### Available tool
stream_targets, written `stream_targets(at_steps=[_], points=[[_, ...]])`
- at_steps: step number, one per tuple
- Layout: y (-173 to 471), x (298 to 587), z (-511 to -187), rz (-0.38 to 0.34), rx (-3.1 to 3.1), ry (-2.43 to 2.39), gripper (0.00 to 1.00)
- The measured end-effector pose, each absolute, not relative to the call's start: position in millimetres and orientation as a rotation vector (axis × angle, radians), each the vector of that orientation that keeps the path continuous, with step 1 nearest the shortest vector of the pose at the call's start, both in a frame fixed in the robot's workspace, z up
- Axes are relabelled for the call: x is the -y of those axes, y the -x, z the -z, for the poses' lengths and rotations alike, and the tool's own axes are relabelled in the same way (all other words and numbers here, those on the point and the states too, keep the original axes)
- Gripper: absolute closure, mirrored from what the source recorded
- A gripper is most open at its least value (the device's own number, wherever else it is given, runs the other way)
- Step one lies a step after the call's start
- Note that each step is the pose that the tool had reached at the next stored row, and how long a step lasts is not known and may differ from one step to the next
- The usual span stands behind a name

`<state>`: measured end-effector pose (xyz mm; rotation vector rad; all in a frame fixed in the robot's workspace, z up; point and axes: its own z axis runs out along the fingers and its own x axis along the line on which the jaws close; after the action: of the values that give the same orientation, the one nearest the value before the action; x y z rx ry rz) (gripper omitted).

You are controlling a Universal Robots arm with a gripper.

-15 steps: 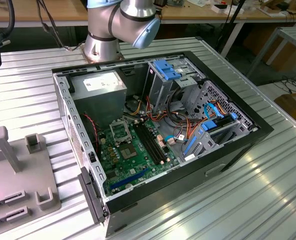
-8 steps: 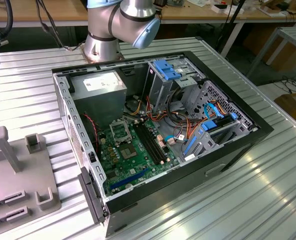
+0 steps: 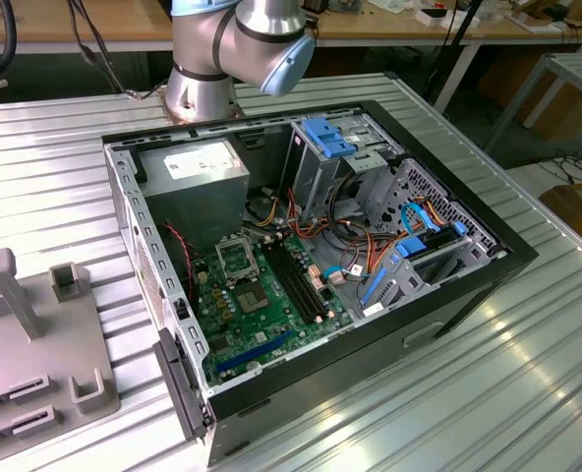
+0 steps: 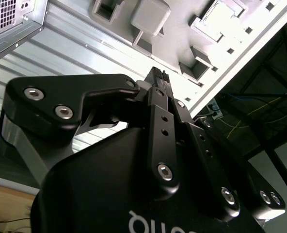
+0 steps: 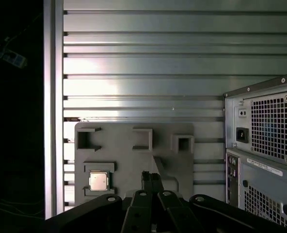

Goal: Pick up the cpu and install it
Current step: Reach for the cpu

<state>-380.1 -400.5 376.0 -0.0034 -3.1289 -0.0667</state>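
PSU, cables — ribbed table

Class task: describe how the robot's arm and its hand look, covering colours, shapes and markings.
The arm is silver-grey metal with rounded joints and a light-blue cap. The hand is matt black, built from angular linkage plates pinned by silver screws, with white lettering on its body.

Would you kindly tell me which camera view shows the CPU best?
The first wrist view: the CPU lies flat and unobstructed in a pocket of the grey fixture tray. The exterior view and the second wrist view show other parts of that tray and tell nothing about the CPU.
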Motion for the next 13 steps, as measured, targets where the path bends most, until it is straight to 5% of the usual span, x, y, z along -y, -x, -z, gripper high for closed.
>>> stream_targets(at_steps=[13], points=[[388.9, 400.5, -376.0, 0.067, 3.129, 0.003, 0.89]])
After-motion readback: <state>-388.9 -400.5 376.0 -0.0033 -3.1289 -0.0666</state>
